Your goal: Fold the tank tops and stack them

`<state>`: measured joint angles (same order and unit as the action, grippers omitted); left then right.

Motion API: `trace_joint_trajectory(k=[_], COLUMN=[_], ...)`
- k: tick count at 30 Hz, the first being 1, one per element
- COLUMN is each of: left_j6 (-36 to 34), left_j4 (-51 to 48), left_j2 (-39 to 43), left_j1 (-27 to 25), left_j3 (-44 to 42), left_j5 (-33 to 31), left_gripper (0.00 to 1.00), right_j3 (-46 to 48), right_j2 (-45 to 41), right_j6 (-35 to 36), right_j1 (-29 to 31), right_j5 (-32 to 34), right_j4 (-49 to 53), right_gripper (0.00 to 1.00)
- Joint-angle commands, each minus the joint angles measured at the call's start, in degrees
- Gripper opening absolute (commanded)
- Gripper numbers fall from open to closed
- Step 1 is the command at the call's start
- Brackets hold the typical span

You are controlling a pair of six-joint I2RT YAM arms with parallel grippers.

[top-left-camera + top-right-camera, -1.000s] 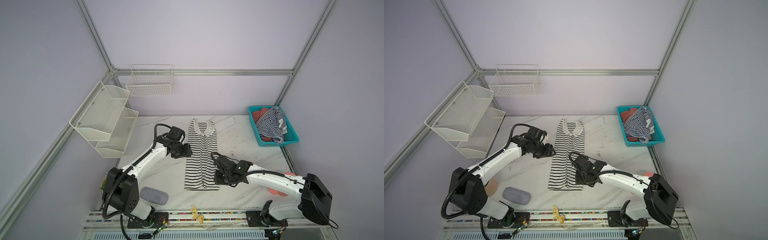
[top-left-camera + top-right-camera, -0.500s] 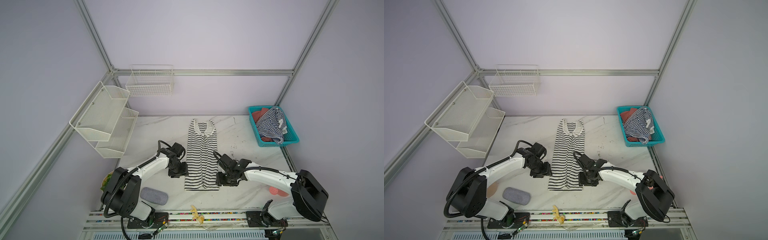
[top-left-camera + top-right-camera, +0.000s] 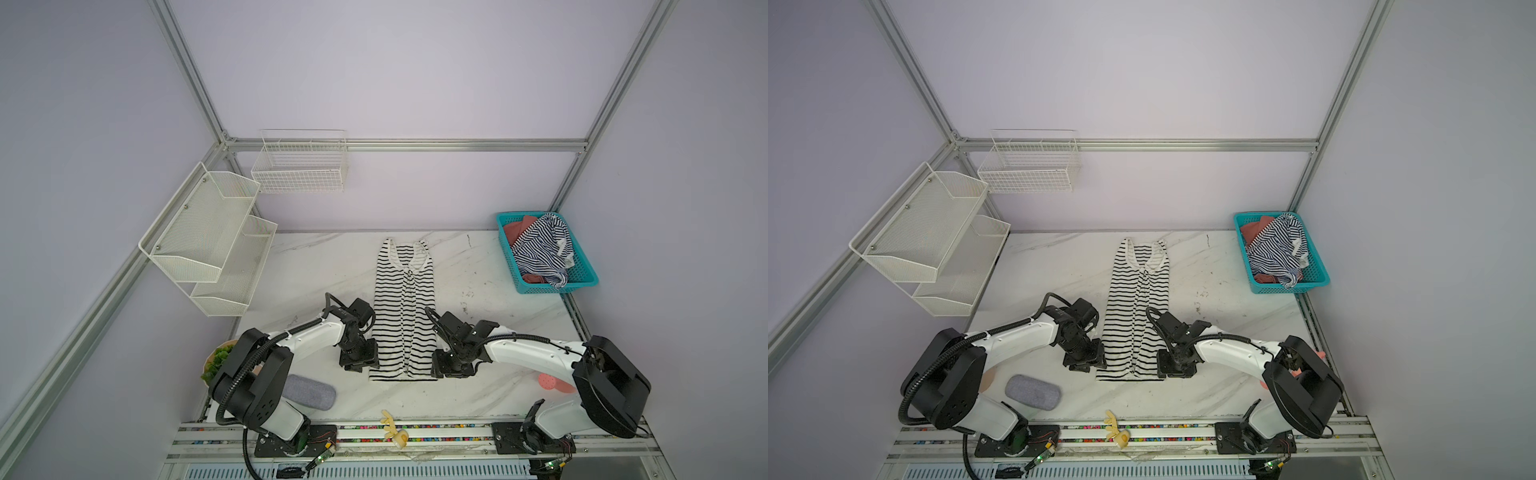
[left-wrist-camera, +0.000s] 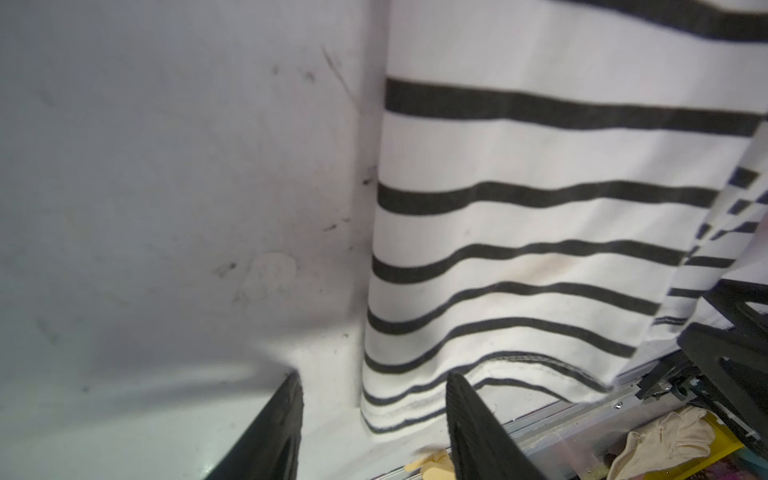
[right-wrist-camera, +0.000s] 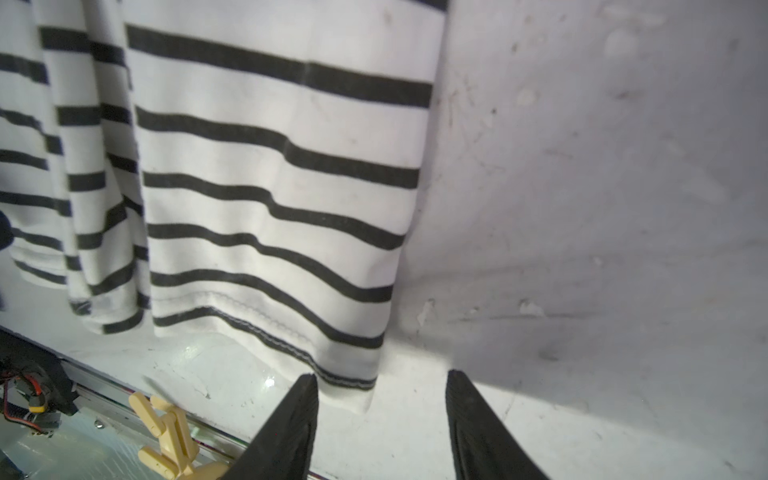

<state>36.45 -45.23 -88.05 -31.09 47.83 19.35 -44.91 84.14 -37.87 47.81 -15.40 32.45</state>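
Left wrist view: the left pincer [image 4: 374, 399] stands with its jaws apart, low over the marble table [image 4: 166, 187]. The hem corner of the white tank top [image 4: 519, 232], the one with wide black stripes, lies in the gap between its black fingers [image 4: 278, 432], one finger over bare table and the other over cloth. Whether either finger touches the cloth I cannot tell. Right wrist view shows the mirror case: the right pincer [image 5: 380, 395] is likewise apart, and the opposite hem corner sits between its fingers [image 5: 478, 428]. In both top views the white tank top lies flat with its sides folded in to a narrow strip, running from between the two pincers away toward the back wall, straps at the far end. The navy-striped tank top [image 3: 540, 253] lies crumpled in a teal basket [image 3: 557, 287] well beyond the right pincer, on its outer side, atop a reddish cloth [image 3: 517, 230]. A grey pouch [image 3: 309, 392] lies near the left pincer, back toward that arm's base.
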Motion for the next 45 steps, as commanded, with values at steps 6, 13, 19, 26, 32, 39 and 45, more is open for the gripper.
trace_joint_trajectory(k=[6,13,19,26,32,39,45], left_j6=[1.0,1.17,1.52,2.33,3.69,3.97,3.11], left_j4=[2.42,2.76,2.81,2.74,2.77,0.88,-2.79], left_j2=[-0.9,-0.31,-0.02,1.0,3.75,6.57,6.49], left_j1=[-0.81,-1.09,-1.33,-1.54,-1.95,-1.89,-1.86], left_j3=[-3.99,-4.55,-5.12,-5.92,-6.28,-0.93,8.25], left_j5=[1.27,1.77,1.75,2.44,2.99,2.86,0.1], left_gripper=[0.52,0.41,0.31,0.14,0.0,0.0,0.0], right_j3=[1.34,1.68,2.89,3.68,4.47,-0.69,-5.42], right_j2=[0.86,1.99,2.44,1.76,-0.47,-4.74,-5.08], right_j6=[-2.49,-3.01,-4.05,-4.42,-5.76,-6.19,-5.24], right_j1=[-0.18,-0.22,-0.2,-0.25,-0.2,-0.18,-1.66], right_j5=[-0.07,-0.65,-2.16,-2.6,-2.62,1.12,4.32], right_j4=[-2.65,-4.61,-7.42,-7.97,-9.04,-4.3,-1.77], right_gripper=[0.5,0.41,0.33,0.14,0.0,0.0,0.0])
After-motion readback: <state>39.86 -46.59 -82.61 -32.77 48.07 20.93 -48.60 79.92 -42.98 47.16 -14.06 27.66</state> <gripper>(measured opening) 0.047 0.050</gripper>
